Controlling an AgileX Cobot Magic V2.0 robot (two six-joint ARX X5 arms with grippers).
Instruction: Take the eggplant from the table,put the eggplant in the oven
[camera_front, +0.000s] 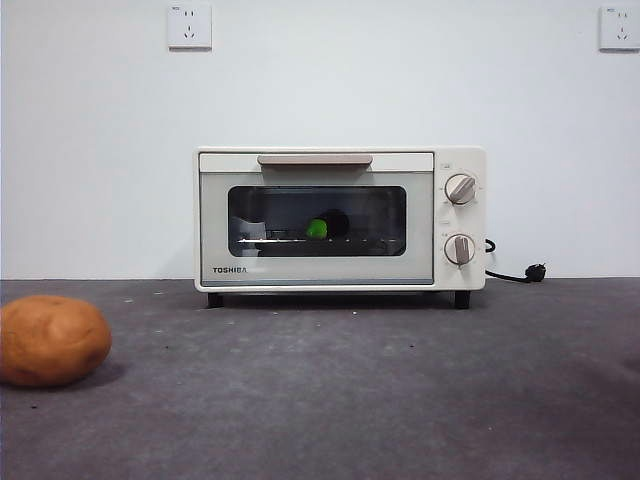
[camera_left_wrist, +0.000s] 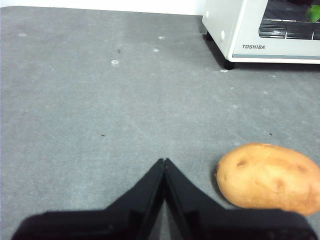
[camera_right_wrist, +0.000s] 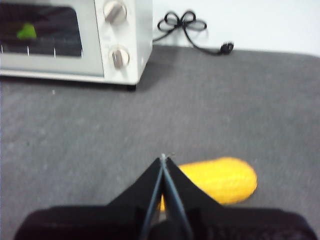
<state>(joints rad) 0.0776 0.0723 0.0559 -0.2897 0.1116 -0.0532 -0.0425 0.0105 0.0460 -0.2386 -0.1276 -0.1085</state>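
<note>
The eggplant (camera_front: 326, 226) lies inside the oven (camera_front: 340, 218) on the wire rack, behind the closed glass door; its green cap (camera_left_wrist: 313, 13) faces the window and also shows as a green patch (camera_right_wrist: 26, 32) in the right wrist view. The oven stands at the back of the table (camera_front: 350, 390). My left gripper (camera_left_wrist: 164, 161) is shut and empty, low over the table beside a brown potato (camera_left_wrist: 270, 176). My right gripper (camera_right_wrist: 163, 158) is shut and empty, over the table near a yellow corn cob (camera_right_wrist: 220, 180). Neither arm shows in the front view.
The potato (camera_front: 50, 340) sits at the front left of the table. A black power cord and plug (camera_front: 520, 272) lie to the right of the oven, seen coiled (camera_right_wrist: 185, 22) from the right wrist. A white wall with sockets stands behind.
</note>
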